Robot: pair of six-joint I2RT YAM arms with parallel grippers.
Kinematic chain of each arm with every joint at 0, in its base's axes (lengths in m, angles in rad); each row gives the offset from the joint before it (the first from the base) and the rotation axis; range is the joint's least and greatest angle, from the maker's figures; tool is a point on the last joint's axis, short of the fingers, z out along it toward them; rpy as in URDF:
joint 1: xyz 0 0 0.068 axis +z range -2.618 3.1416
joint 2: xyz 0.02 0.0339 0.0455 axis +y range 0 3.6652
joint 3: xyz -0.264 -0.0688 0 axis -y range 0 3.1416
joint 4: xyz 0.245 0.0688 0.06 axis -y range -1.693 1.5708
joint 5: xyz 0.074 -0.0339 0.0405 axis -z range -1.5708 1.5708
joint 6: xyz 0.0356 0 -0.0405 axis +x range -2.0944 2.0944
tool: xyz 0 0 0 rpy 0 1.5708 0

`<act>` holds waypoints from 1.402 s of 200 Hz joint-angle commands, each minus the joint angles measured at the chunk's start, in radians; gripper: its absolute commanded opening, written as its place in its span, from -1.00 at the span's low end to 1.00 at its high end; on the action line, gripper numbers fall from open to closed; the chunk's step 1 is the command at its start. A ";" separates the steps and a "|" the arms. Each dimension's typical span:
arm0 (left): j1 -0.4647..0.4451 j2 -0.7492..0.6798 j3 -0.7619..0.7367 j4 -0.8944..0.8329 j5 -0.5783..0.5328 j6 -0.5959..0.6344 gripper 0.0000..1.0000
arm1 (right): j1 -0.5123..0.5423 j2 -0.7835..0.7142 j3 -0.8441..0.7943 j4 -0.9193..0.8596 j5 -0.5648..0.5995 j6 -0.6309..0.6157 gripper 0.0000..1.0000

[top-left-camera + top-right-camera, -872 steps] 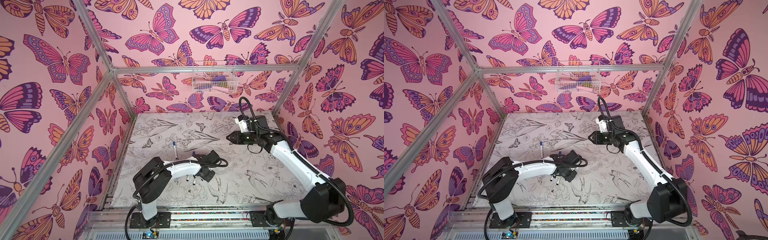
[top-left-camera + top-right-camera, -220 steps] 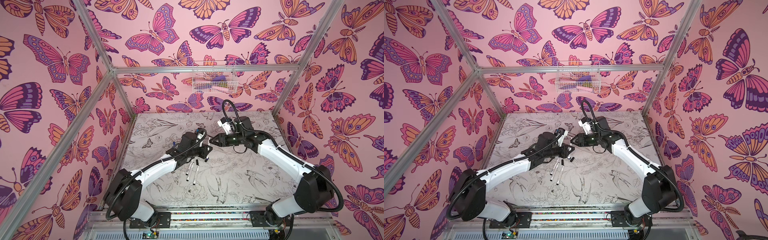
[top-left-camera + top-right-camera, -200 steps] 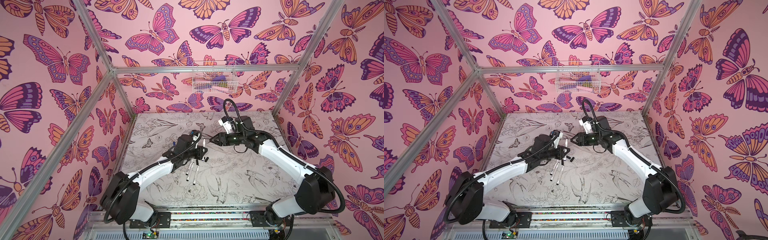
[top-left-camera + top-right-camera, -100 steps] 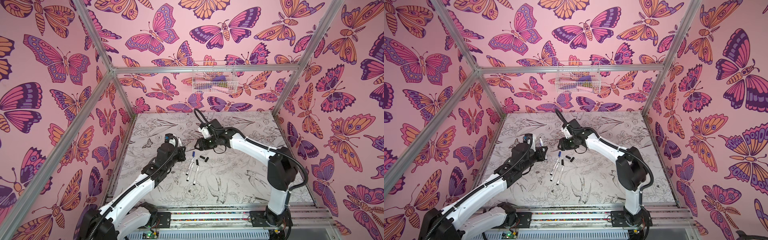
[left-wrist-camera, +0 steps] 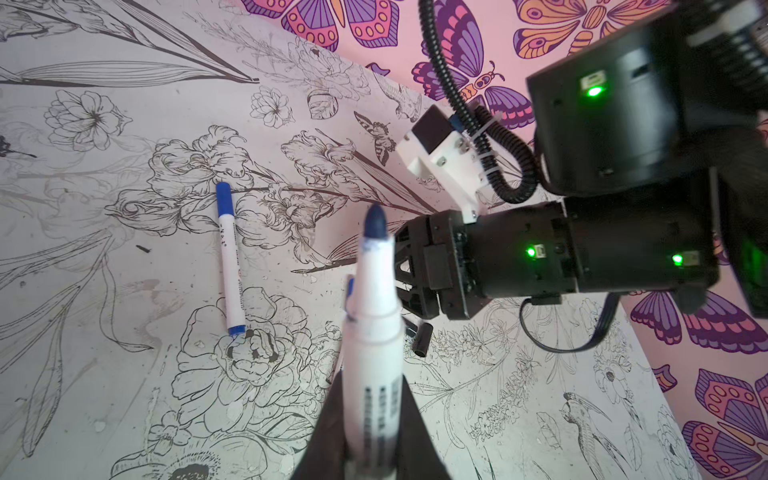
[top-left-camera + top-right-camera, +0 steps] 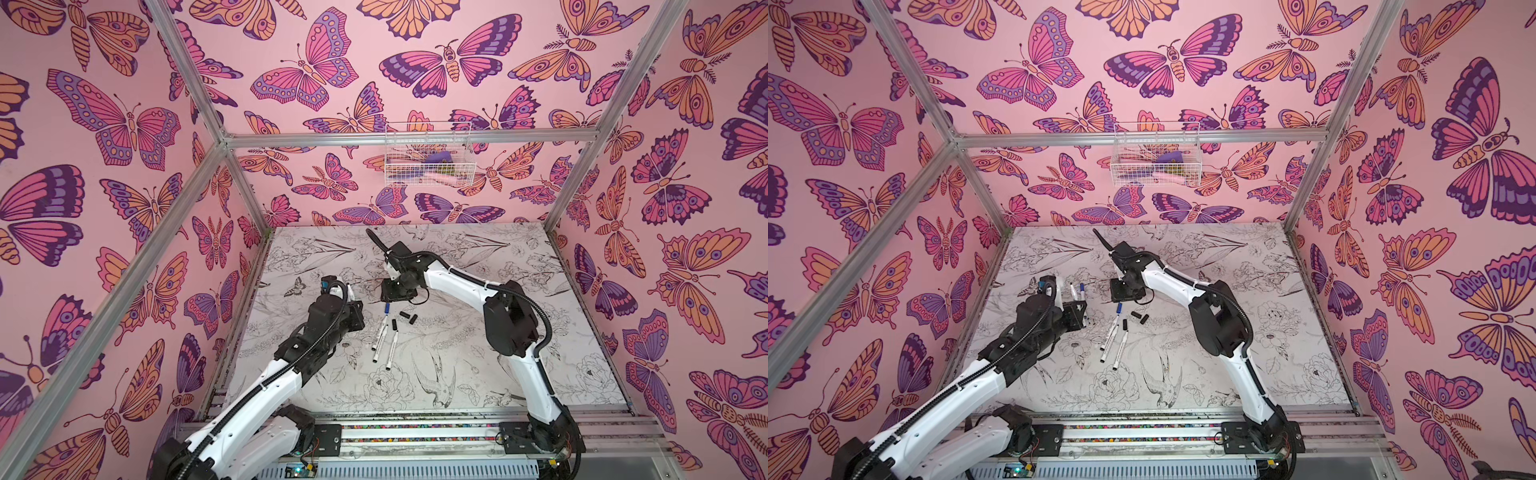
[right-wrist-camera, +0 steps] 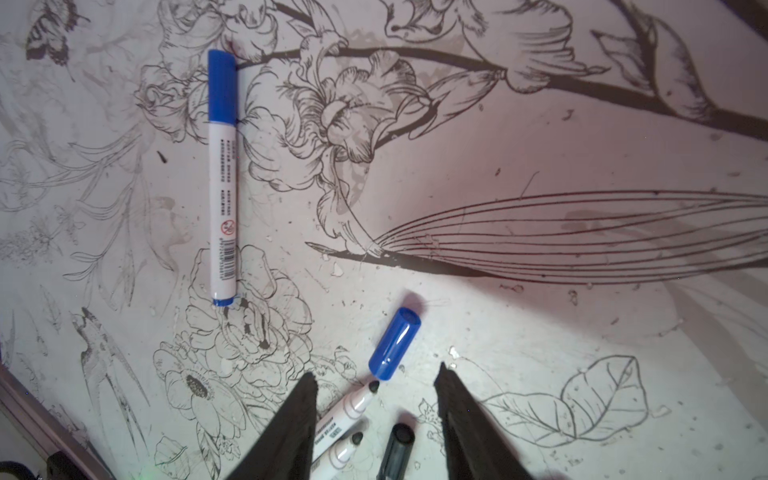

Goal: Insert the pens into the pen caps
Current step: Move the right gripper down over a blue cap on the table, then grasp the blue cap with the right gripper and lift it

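Left tool [image 5: 370,399] is clamped on a white-barrelled blue-tipped marker pen [image 5: 374,332]. Right tool [image 7: 376,376] is open and empty, so I'd centre it over the stubby blue plastic cap [image 7: 395,349] just ahead before closing.

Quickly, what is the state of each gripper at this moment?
Left gripper: closed, holding a blue-tipped pen.
Right gripper: open, empty, near a blue cap.

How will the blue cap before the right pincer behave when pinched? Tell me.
The blue cap lies on its side, a smooth cylinder, so a nudge would probably roll it. Its glossy plastic may slip in the open right pincer. Small, so likely light.
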 commanded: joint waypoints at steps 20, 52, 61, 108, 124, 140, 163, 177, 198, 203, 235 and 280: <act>0.012 -0.047 -0.031 -0.048 -0.031 0.005 -1.00 | 0.018 0.066 0.066 -0.097 0.032 0.020 -0.02; 0.014 -0.056 -0.033 -0.055 -0.026 0.013 -1.00 | 0.023 0.099 0.087 -0.111 0.046 0.027 -0.04; 0.015 -0.059 -0.033 -0.053 -0.024 0.015 -1.00 | 0.026 0.109 0.098 -0.112 0.045 0.027 -0.05; 0.017 -0.068 -0.046 -0.054 -0.021 0.019 -1.00 | 0.065 0.174 0.196 -0.204 0.117 0.001 -0.16; 0.019 -0.070 -0.050 -0.054 -0.020 0.025 -1.00 | 0.080 0.204 0.232 -0.246 0.160 -0.006 -0.19; 0.019 -0.069 -0.050 -0.055 -0.010 0.036 -1.00 | 0.091 0.235 0.278 -0.294 0.192 -0.007 -0.24; 0.020 -0.073 -0.053 -0.055 -0.004 0.049 -1.00 | 0.102 0.259 0.309 -0.320 0.240 -0.020 -0.29; 0.022 -0.077 -0.058 -0.053 -0.006 0.052 -1.00 | 0.102 0.269 0.320 -0.318 0.254 -0.019 -0.37; 0.023 -0.083 -0.058 -0.050 0.001 0.060 -1.00 | 0.098 0.277 0.345 -0.306 0.277 -0.018 -0.55; 0.023 -0.084 -0.056 -0.049 0.004 0.064 -1.00 | 0.096 0.276 0.349 -0.297 0.278 -0.019 -0.59; 0.026 -0.079 -0.045 -0.036 0.046 0.102 -1.00 | 0.041 0.239 0.346 -0.235 0.186 0.011 -0.86; 0.026 0.028 -0.015 0.092 0.350 0.181 -1.00 | -0.108 -0.130 -0.082 0.208 -0.189 0.074 -0.98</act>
